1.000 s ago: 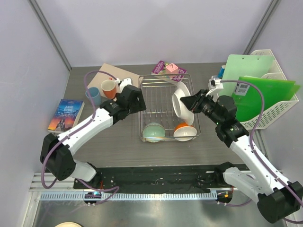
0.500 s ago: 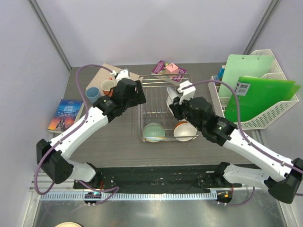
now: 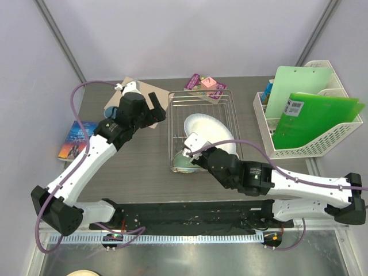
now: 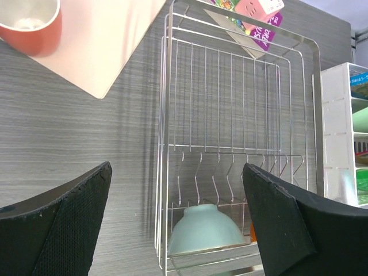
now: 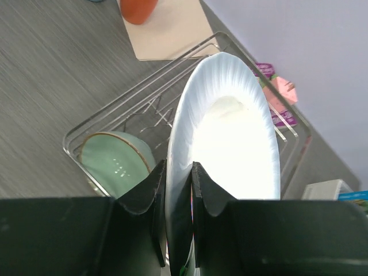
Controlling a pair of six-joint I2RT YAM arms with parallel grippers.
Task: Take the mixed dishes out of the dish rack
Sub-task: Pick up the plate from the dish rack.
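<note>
Since a second ago the large white plate [image 5: 230,138] has shifted from the right side of the dish rack [image 3: 201,103] to over its middle, and the right arm has swung round to the rack's near side. The left arm has drawn back toward the far left.

The plate is held on edge, its face turned up and to the right. The right gripper [image 5: 178,172] pinches its near rim between narrow jaws, a thin-edge hold that suits a flat, smooth, glazed disc. Whether its lower edge is free of the wires cannot be told, as the arm hides it.

The rack is a rectangular basket of thin bright wire with a row of bent prongs across it. The pale green bowl [image 4: 206,230], matte and rounded, stands on edge in its near left corner, not yet unloaded.

The left gripper [image 4: 178,218] stands wide with nothing between its black textured pads, probably having just let something go. The orange-red mug [image 4: 29,26] rests on a tan board [image 4: 109,40] at far left, outside the rack.
</note>
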